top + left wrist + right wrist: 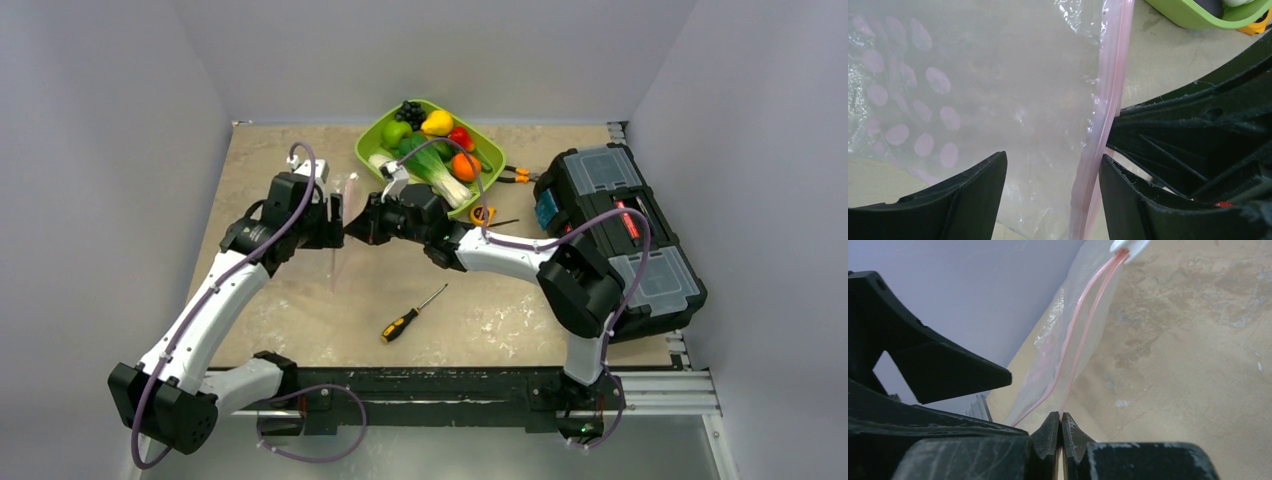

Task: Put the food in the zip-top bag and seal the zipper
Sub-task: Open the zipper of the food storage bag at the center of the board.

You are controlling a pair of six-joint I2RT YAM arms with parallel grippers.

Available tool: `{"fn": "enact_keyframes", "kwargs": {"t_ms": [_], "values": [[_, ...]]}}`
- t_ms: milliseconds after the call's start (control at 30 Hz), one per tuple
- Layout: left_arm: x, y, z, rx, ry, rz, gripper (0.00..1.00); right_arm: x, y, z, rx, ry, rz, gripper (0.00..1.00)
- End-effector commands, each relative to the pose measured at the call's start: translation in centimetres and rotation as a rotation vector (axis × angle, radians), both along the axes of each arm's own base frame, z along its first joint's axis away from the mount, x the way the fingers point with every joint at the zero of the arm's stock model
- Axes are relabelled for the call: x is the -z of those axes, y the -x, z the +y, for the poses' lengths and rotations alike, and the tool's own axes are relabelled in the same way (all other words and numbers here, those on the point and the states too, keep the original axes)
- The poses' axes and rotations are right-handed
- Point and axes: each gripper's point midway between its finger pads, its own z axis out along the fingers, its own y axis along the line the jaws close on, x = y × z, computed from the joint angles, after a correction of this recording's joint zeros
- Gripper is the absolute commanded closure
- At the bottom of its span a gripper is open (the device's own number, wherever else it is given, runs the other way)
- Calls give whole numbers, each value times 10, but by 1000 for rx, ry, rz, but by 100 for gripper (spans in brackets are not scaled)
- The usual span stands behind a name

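Right pincer [1061, 422] is fully closed, tips pinching the pinkish zipper strip [1073, 340] of the clear crinkly zip-top bag [1048, 345]. From the tips the strip's two tracks run away from me, slightly parted, and meet at a small white slider [1128, 245] at the far end.

Left pincer [1053, 157] is wide open and gripping nothing. The bag film sits in the gap. The zipper strip passes through just beside the finger [1138, 200] nearest my right pincer; I can't tell if it touches. The rest of the bag spreads off to the other side, hanging above the tan surface [480, 300].

In the top view the two pincers face each other tip to tip across the strip.

Glossy toy fruits and vegetables [430, 150] are all in the lime-green rectangular tray [365, 150], beyond my right pincer, none in the bag. A black-and-yellow-handled screwdriver [412, 314] lies nearer my bases than both pincers, apart from them.
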Motion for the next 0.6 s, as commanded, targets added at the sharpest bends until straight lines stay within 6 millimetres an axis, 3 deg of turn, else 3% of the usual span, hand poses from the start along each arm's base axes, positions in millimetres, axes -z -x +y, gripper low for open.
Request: {"fn": "enact_keyframes", "kwargs": {"t_ms": [0, 100, 167, 367, 567], "values": [[-18, -7, 2, -6, -67, -99, 34, -40, 15, 1, -43, -37, -91, 100], [-18, -6, -4, 10, -101, -86, 33, -47, 20, 0, -45, -42, -102, 100], [-21, -6, 3, -29, -147, -96, 33, -47, 23, 1, -52, -34, -101, 100], [-33, -9, 22, -98, -256, -80, 48, -46, 26, -5, -41, -17, -97, 100], [-39, -18, 14, -51, -285, -42, 59, -50, 27, -5, -49, -5, -104, 100]]}}
